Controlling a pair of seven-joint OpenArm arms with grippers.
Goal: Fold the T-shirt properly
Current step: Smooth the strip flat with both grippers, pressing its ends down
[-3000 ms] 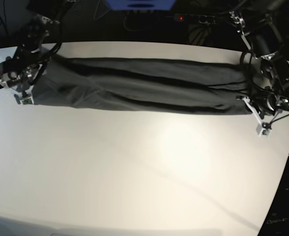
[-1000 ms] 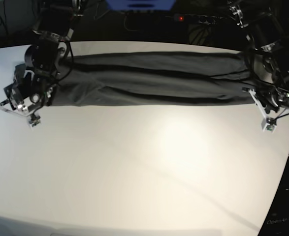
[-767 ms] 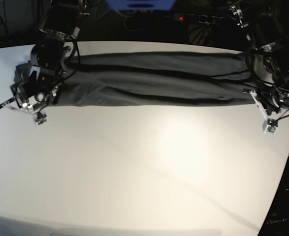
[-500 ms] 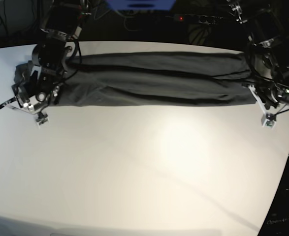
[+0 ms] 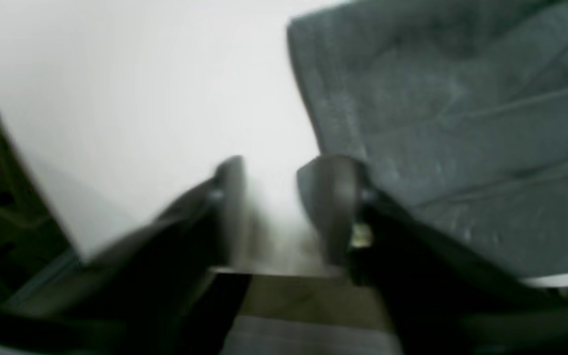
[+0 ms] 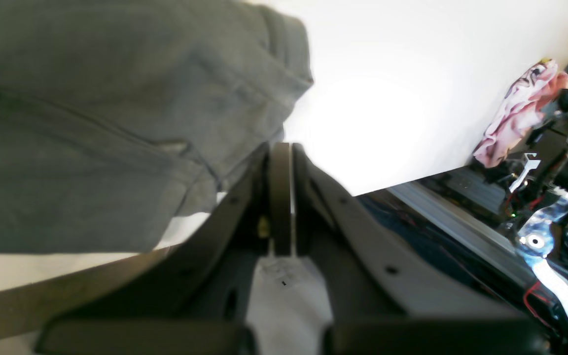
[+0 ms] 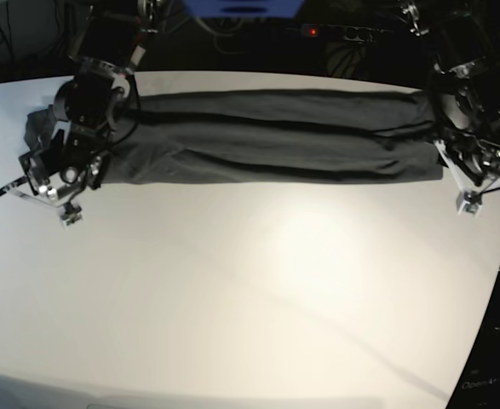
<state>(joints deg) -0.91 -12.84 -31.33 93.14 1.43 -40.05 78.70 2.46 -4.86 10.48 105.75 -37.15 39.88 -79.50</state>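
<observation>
The dark grey T-shirt (image 7: 275, 141) lies as a long narrow band across the far part of the white table (image 7: 258, 290). At its right end my left gripper (image 7: 478, 177) stands open. In the left wrist view bare table shows between the blurred fingers of this gripper (image 5: 278, 172), and the T-shirt (image 5: 451, 128) lies just to their right. At the band's left end my right gripper (image 7: 49, 183) is shut. In the right wrist view its tips (image 6: 280, 148) meet right beside the T-shirt's hem (image 6: 116, 128). I cannot tell whether any cloth is pinched there.
A crumpled pink cloth (image 6: 520, 113) and metal gear with cables (image 6: 545, 246) sit beyond the table's edge beside the right arm. A power strip with a red light (image 7: 335, 32) lies behind the table. The table's curved right edge (image 7: 498, 256) runs near the left arm.
My left gripper has opened and let go of the T-shirt's right end. The right arm has shifted slightly, and its gripper has closed. Over three seconds the band has shifted slightly toward the table's far edge.
</observation>
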